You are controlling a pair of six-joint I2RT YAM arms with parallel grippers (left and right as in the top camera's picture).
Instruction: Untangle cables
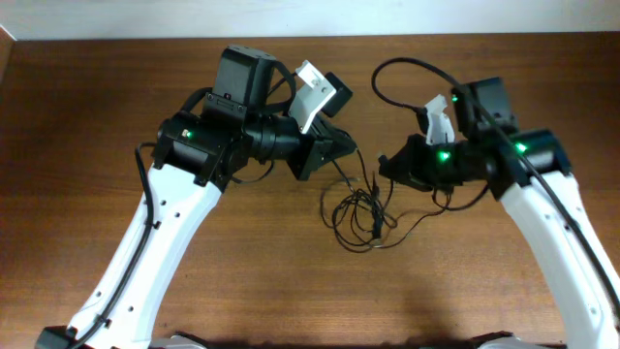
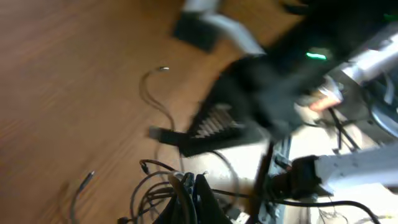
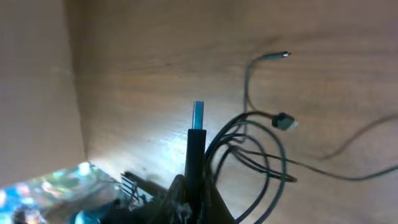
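Tangled cables (image 1: 360, 211) lie mid-frame on the bench (image 1: 97, 97). My right hand (image 3: 191, 186) clamps one plug (image 3: 197, 134). My left hand (image 2: 191, 194) is pinched shut among the strands, probably so the two can draw the cords apart.

I operate at a robotics test bench in a laboratory-type room. The evidence is as follows. My left arm (image 1: 165, 242) and right arm (image 1: 572, 252), both white-shelled with black joint housings, reach in from the near edge of one plain wooden table (image 1: 97, 116). Green status lights (image 1: 443, 155) glow on the joint housings. Thick black supply wires (image 1: 407, 66) run exposed along my arms. The work item on the table is a tangle of cables (image 1: 363, 208). Past the table edge, my left wrist camera records a pale surface (image 2: 305, 140) with dark wiring (image 2: 339, 127) across it, too blurred to identify further.
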